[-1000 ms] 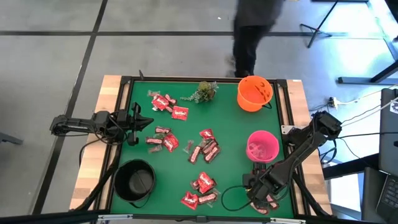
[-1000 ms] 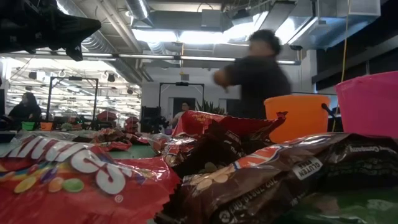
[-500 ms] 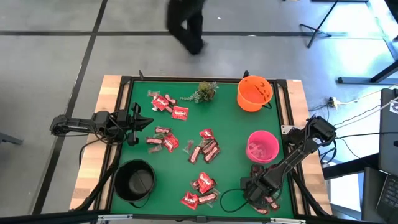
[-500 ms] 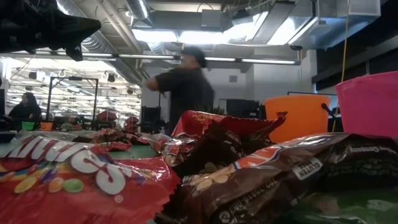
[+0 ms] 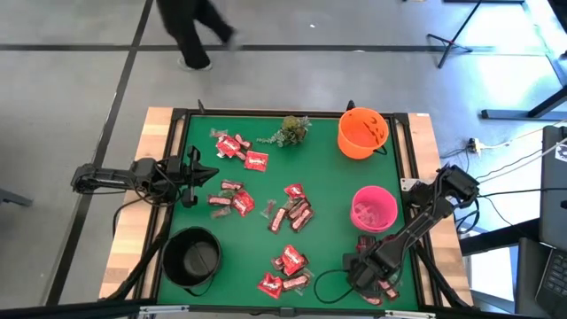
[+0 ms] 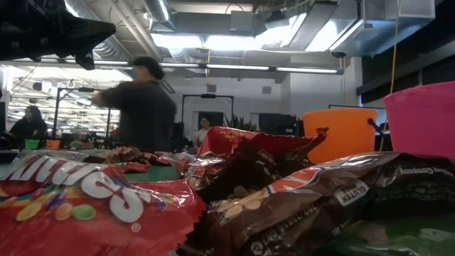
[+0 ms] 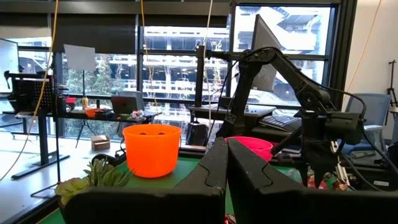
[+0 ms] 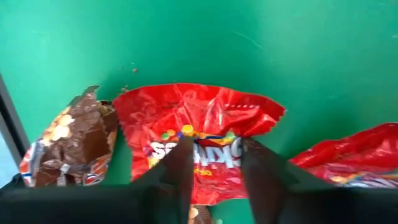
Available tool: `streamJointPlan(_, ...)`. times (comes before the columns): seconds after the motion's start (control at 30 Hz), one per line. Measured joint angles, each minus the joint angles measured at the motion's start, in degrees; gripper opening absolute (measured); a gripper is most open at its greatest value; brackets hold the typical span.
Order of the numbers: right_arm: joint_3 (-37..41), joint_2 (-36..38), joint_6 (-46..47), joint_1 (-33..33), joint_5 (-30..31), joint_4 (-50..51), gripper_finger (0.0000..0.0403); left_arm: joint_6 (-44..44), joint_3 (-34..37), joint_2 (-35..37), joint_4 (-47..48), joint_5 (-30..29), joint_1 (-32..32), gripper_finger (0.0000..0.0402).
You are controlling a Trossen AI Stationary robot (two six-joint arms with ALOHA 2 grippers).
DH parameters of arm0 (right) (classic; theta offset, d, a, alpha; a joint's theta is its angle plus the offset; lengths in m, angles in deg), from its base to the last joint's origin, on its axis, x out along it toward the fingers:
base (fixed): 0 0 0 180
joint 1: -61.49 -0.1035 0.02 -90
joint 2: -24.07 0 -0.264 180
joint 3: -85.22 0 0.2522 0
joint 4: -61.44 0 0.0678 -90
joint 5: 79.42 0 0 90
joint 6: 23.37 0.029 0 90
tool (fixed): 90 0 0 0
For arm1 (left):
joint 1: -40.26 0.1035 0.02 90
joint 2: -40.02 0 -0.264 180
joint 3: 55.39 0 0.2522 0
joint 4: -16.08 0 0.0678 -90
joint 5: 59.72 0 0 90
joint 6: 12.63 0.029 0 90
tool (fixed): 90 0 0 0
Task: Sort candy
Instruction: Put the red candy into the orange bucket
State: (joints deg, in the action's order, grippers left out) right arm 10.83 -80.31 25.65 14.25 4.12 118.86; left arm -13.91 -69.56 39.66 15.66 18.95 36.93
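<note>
Many small candy packets lie flat on the green mat point(image 5: 328, 177): red ones point(image 5: 237, 151), a mixed red and brown group point(image 5: 291, 211), and more near the front point(image 5: 285, 270). My right gripper point(image 5: 365, 273) points down over candies at the near right corner. In its wrist view its fingers point(image 8: 216, 146) are closing on a red packet point(image 8: 199, 118), with a brown bar point(image 8: 68, 143) and another red packet point(image 8: 348, 162) beside it. My left gripper point(image 5: 197, 171) waits shut at the left edge, above the mat. My right gripper comes from above, pointing down, and pinches the red packet's middle, its printed part point(image 8: 214, 155), between its two fingers. The packet lies flat on the mat, and its crinkled far edge point(image 8: 205, 99) shows beyond the fingertips.
An orange bowl point(image 5: 342, 137) stands at the far right, a pink bowl point(image 5: 393, 209) right of the middle, and a black bowl point(image 5: 168, 257) at the near left. A green sprig point(image 5: 291, 130) lies at the far edge. A person walks beyond the far edge.
My right gripper has sunk toward the candies at the near right corner and is closing its fingers. The person behind the table has walked from the right toward the left.
</note>
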Motion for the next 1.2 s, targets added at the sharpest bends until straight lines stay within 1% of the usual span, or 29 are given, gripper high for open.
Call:
streamJointPlan(0.07, -0.72, -0.16, -0.08, 0.00, 0.96, 0.92, 0.0072, -0.02, -0.02, 0.00, 0.00, 0.02, 0.00, 0.0000)
streamJointPlan(0.17, -2.86, -0.34, -0.08, -0.04, 2.95, 3.27, 0.0048, -0.02, -0.01, 0.00, 0.00, 0.01, 0.00, 0.0000)
streamJointPlan(0.37, -6.19, -0.63, -0.07, 0.01, 7.66, 7.38, 0.0025, -0.02, -0.01, 0.01, 0.00, 0.02, 0.00, 0.0000)
streamJointPlan(0.5, -7.27, -0.63, -0.08, 0.00, 8.20, 7.54, 0.0007, -0.02, 0.00, 0.00, 0.00, 0.02, 0.00, 0.0000)
streamJointPlan(0.93, -8.09, -0.37, 0.14, 0.02, 8.69, 7.65, 0.0001, -0.02, -0.01, 0.00, 0.00, 0.04, 0.00, 0.0000)
streamJointPlan(1.03, -9.41, -0.24, 0.12, 0.02, 10.64, 8.44, 0.0000, -0.01, -0.01, 0.00, 0.00, 0.04, 0.00, 0.0000)
streamJointPlan(1.2, -14.16, -0.14, -0.86, 0.30, 15.82, 14.07, 0.0000, 0.00, 0.00, 0.00, 0.00, 0.04, 0.00, 0.0000)
